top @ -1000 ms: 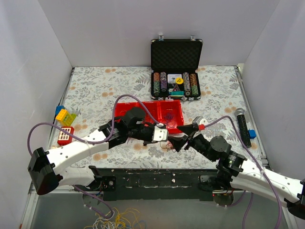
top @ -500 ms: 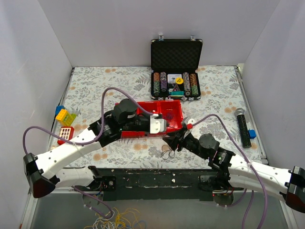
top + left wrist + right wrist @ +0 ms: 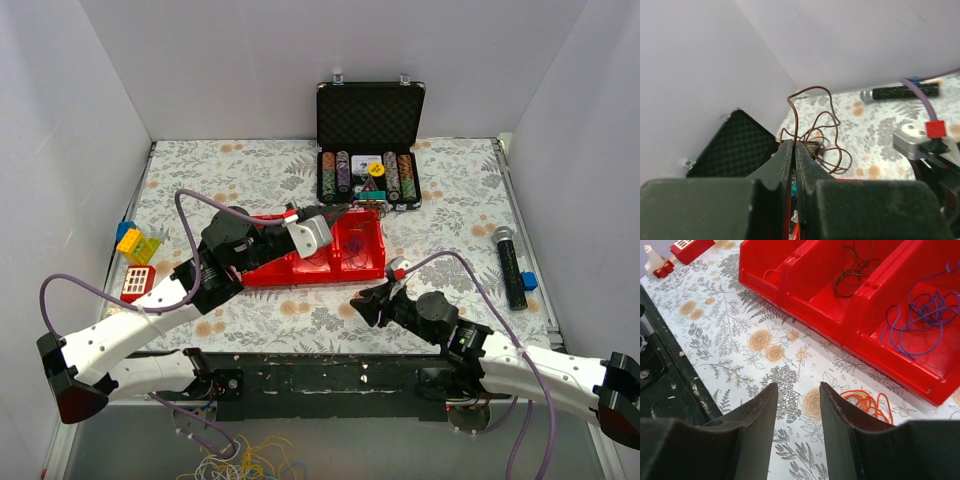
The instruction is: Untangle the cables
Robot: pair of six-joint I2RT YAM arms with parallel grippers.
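- Left arm (image 3: 140,305): stretched forward, wrist held above the red plastic compartment tray (image 3: 266,271); left fingers (image 3: 788,159) pressed together on a thin dark brown wire (image 3: 816,125).
- Dark brown wire: loose loops in the air beyond the fingertips.
- Right arm (image 3: 530,360): low over the floral-print desk (image 3: 450,190); right fingers (image 3: 771,400) parted, holding nothing.
- Orange wire (image 3: 865,401): small coil on the desk, just beside the tray's front wall.
- Purple wire (image 3: 920,315): loose tangle in the tray's right-hand compartment.
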